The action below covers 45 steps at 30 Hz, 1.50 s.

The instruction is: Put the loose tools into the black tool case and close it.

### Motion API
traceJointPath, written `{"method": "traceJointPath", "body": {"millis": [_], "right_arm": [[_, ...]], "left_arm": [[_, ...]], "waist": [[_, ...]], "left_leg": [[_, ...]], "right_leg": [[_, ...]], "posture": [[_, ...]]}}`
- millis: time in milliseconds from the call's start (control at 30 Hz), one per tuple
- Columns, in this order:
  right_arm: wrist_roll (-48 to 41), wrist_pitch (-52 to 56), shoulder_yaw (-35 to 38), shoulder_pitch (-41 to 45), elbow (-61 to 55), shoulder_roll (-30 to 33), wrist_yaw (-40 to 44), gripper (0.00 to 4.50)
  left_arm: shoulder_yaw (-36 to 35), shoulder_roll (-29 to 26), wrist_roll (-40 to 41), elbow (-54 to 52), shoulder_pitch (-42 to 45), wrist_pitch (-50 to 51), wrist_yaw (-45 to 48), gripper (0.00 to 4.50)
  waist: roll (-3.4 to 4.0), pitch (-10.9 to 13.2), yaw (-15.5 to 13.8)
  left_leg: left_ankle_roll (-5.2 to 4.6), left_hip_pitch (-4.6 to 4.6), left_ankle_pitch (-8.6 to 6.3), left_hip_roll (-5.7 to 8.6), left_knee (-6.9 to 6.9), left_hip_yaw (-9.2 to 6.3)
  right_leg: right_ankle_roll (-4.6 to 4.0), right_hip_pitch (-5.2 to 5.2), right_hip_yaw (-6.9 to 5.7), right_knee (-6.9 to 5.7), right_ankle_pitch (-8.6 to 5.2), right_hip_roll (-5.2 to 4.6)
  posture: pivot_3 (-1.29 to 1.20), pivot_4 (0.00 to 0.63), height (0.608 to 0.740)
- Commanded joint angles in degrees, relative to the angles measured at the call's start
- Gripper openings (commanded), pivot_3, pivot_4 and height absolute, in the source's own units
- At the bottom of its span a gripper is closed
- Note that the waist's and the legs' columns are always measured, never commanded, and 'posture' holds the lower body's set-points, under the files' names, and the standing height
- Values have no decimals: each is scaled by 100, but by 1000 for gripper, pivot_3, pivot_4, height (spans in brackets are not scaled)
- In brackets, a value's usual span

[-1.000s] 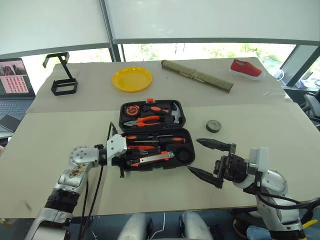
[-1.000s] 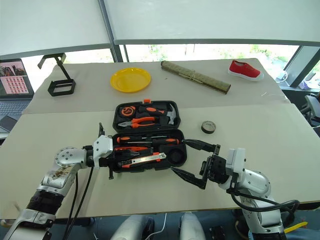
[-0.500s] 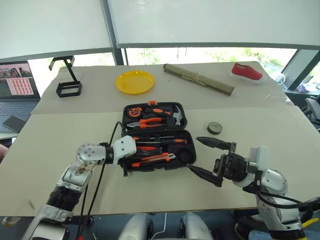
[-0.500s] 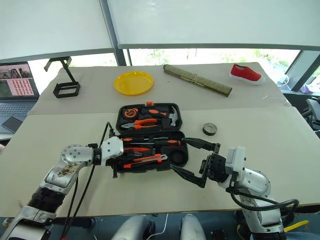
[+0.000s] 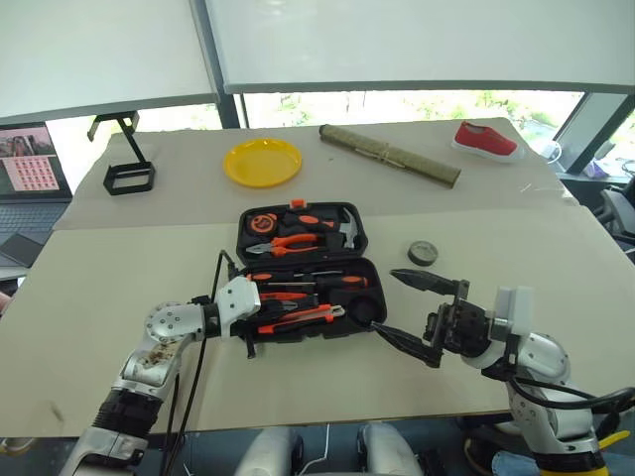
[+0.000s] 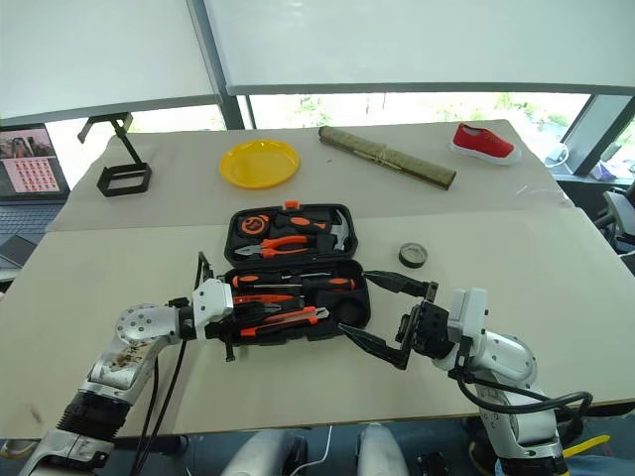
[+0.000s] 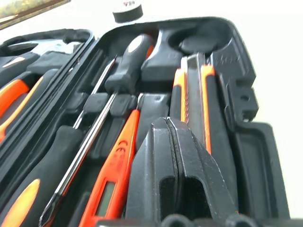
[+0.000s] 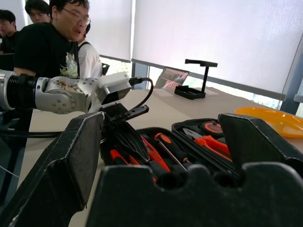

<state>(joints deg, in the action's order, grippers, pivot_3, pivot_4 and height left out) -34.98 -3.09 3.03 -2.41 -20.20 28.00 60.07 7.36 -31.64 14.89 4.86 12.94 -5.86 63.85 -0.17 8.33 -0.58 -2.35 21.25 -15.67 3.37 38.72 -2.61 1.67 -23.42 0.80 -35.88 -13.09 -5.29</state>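
Note:
The black tool case [image 5: 363, 238] lies open in the middle of the table. Its near half holds two orange-and-black screwdrivers [image 5: 316, 281], the slim orange tester [image 7: 118, 170] and the utility knife [image 5: 303, 317]. The far half holds pliers, a hammer and a tape measure. A small dark tape roll [image 5: 424, 252] sits on the table just right of the case. My left gripper [image 5: 264, 316] is shut and empty, its fingers [image 7: 175, 156] lying over the near half's left end beside the knife. My right gripper [image 5: 385, 305] stands wide open at the case's right front corner.
Along the far side of the table are a black wire stand [image 5: 127, 169], a yellow plate [image 5: 262, 162], a rolled mat [image 5: 390, 153] and a red shoe [image 5: 487, 138]. A laptop [image 5: 25, 164] sits at the far left. People [image 8: 52, 42] sit beyond the table's left side.
The whole picture has swayed with the camera. The utility knife has turned in its slot, and my left gripper has shifted slightly.

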Motion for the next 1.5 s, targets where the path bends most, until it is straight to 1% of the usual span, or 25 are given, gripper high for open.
{"method": "traceJointPath", "body": {"millis": [33,133,200,300,467,633,700,800,967,1067,1100,1133,1233,1267,1333,1400,1433,1500], "right_arm": [[-47,-74,62,33,-112,-7,21,4500],[-45,-66,47,51,-109,-18,8,4500],[-46,-60,47,57,-114,-17,-2,4500],[-56,-51,57,51,-133,-9,-15,4500],[-61,-43,73,10,-164,-6,-49,4500],[-60,-44,64,-25,-189,-13,-75,4500],[-52,-51,61,-12,-163,-19,-78,4500],[-38,-65,50,6,-137,-39,-90,4500],[3,-101,35,-9,-113,-84,-105,4500],[24,-118,47,-4,-96,-106,-119,4500],[26,-117,58,5,-92,-101,-117,4500],[23,-116,80,17,-85,-89,-114,4500],[3,-124,191,50,-39,-17,-85,4500],[-9,-121,223,58,-24,9,-70,4500],[-31,-112,264,65,-9,53,-42,4500],[-46,-98,287,65,-13,83,-22,4500],[-54,-82,296,67,-24,108,-10,4500],[-108,-30,368,42,-73,170,3,4500]], "left_arm": [[-7,32,236,-151,120,117,194,58],[212,119,88,-128,289,176,244,58],[409,145,-148,-36,375,229,215,58],[584,132,-402,114,385,343,131,58],[930,119,-770,131,304,328,211,58],[1203,-34,-1127,27,240,853,161,58],[1385,-187,-1326,-34,174,1204,174,58],[1468,-256,-1424,-150,59,1644,38,58],[1522,-304,-1393,-145,-131,1579,-5,58],[1296,-208,-1205,-131,-177,1314,-141,58],[1183,-180,-1113,-146,-172,1262,-194,58],[1045,-155,-970,-156,-175,1104,-187,58],[531,-58,-459,-148,-211,390,-72,58],[346,-15,-234,-200,-237,297,-32,58],[72,18,199,-399,-294,293,99,58],[-95,-35,469,-590,-332,338,208,58],[-245,-70,676,-708,-339,458,223,58],[-626,-189,1112,-911,-367,822,163,58]], "waist": [[-8,6,-1],[-15,10,-7],[-17,11,-21],[-17,11,-36],[-17,11,-52],[-17,11,-72],[-16,11,-73],[-14,4,-48],[-6,-9,-21],[-5,-19,-15],[-5,-18,-12],[-5,-19,-11],[-12,-13,-10],[-11,-12,0],[-17,-7,22],[-21,-4,31],[-23,-3,27],[-26,-1,24]], "left_leg": [[1,5,0,1,0,1],[2,43,0,7,3,1],[2,70,1,14,14,2],[1,69,1,21,16,0],[0,51,1,22,16,0],[-7,-9,-4,19,12,-4],[-12,-16,-8,18,12,-5],[-15,-21,-9,19,12,-3],[-16,-42,-11,17,7,-2],[-18,-71,-16,15,0,-1],[-19,-88,-20,14,-2,-1],[-20,-106,-28,8,-4,-1],[-18,-100,-31,0,-4,-2],[-17,-97,-32,-1,-5,-2],[-6,-90,-38,-3,-8,1],[-3,-59,-40,-4,-8,2],[-2,-25,-40,-4,-3,2],[1,7,-38,0,3,1]], "right_leg": [[-1,-9,0,-3,1,4],[-3,-48,0,-8,1,12],[-1,-71,1,-15,2,10],[1,-67,-2,-14,3,7],[3,-51,-2,-14,2,6],[10,21,-9,4,-3,6],[15,32,-11,8,-7,3],[18,35,-9,8,-9,5],[18,41,-5,7,-10,3],[26,56,-4,12,-20,1],[34,74,-3,14,-29,0],[62,105,-3,19,-51,-3],[63,112,-2,23,-54,-13],[58,107,-2,23,-53,-13],[15,90,5,21,-31,-11],[8,54,6,14,-32,-8],[4,18,5,5,-29,-3],[-1,-23,5,-11,-26,1]], "posture": [[0,150,740],[0,150,740],[0,150,740],[0,150,740],[0,150,740],[0,150,740],[0,150,740],[0,150,740],[0,150,740],[0,150,740],[0,150,740],[0,150,740],[0,150,740],[0,150,740],[0,150,740],[0,150,740],[0,150,740],[0,150,740]]}}
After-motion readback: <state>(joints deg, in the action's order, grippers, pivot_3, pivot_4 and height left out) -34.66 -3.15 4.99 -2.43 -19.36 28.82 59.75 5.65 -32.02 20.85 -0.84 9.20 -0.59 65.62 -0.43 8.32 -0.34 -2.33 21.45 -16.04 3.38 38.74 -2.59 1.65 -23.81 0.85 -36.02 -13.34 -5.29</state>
